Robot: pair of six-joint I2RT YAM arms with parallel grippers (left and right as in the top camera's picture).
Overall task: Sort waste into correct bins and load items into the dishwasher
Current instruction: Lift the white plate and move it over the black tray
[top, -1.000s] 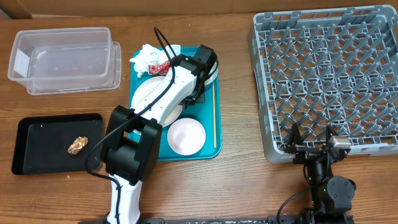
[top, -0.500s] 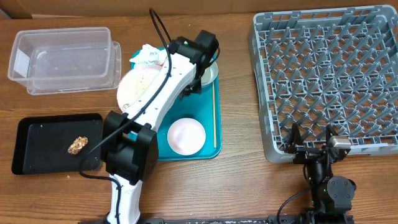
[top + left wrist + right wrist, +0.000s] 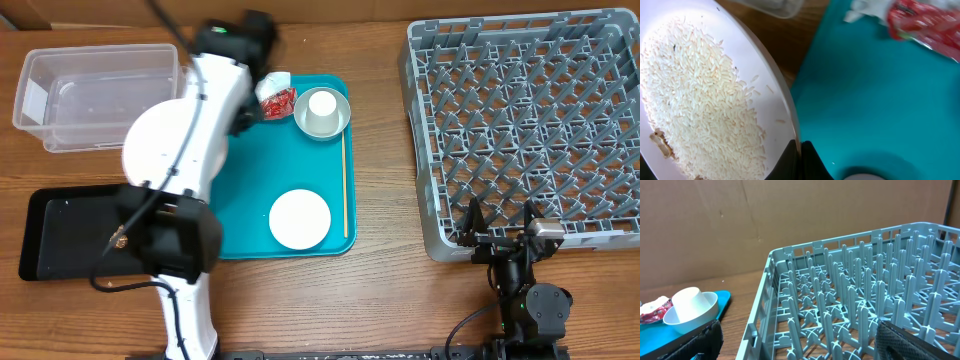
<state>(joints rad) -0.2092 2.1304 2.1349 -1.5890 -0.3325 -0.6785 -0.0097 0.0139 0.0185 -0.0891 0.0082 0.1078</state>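
Observation:
My left gripper (image 3: 237, 105) is shut on the rim of the large white plate (image 3: 150, 140) and holds it tilted, above the table left of the teal tray (image 3: 250, 170). In the left wrist view the gripper (image 3: 800, 160) pinches the plate (image 3: 772, 65), which carries pale rice (image 3: 695, 100) and a brown scrap (image 3: 660, 142). A red wrapper (image 3: 275, 100) and white napkin (image 3: 277, 80) lie at the tray's far end. A cup sits in the pale bowl (image 3: 322, 112). The small plate (image 3: 300, 218) lies on the tray. My right gripper (image 3: 500, 235) is open and empty at the grey dish rack's (image 3: 530, 120) front edge.
The clear tub (image 3: 100, 95) stands far left, the black tray (image 3: 60, 230) below it with a brown scrap (image 3: 118, 238) partly hidden by my arm. A wooden stick (image 3: 344, 185) lies along the teal tray's right side. The right wrist view shows the rack (image 3: 855, 295) and bowl (image 3: 690, 311).
My left gripper has lifted the large plate off the teal tray and carried it left, toward the clear tub. The bowl, cup and wrapper are now uncovered. The right arm has not moved.

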